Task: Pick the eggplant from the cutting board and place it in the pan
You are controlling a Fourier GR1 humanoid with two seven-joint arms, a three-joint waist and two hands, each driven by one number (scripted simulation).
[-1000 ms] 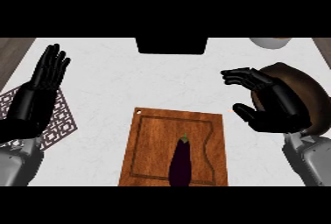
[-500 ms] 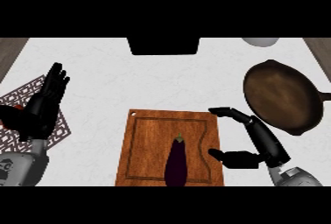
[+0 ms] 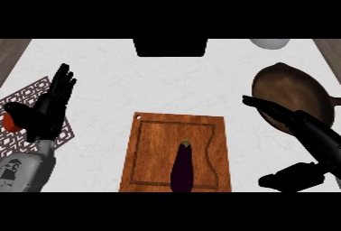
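Observation:
A dark purple eggplant (image 3: 182,167) lies lengthwise on the wooden cutting board (image 3: 152,153), stem pointing away from me, near the board's front edge. A brown pan (image 3: 288,90) sits on the counter at the right. My right hand (image 3: 303,135) is to the right of the board, fingers stretched toward the pan's near rim and thumb spread low; it is open and apart from the eggplant. At the left edge my left hand (image 3: 50,106) rests open, fingers up.
A patterned trivet (image 3: 23,97) lies under the left hand, with a small red object (image 3: 8,122) at its left side. A black box (image 3: 170,47) stands at the back centre and a white bowl (image 3: 269,43) at the back right.
The right hand has moved from beside the board's right edge further right and forward, its fingers now over the pan's near rim. The eggplant has not moved. The left hand stays resting.

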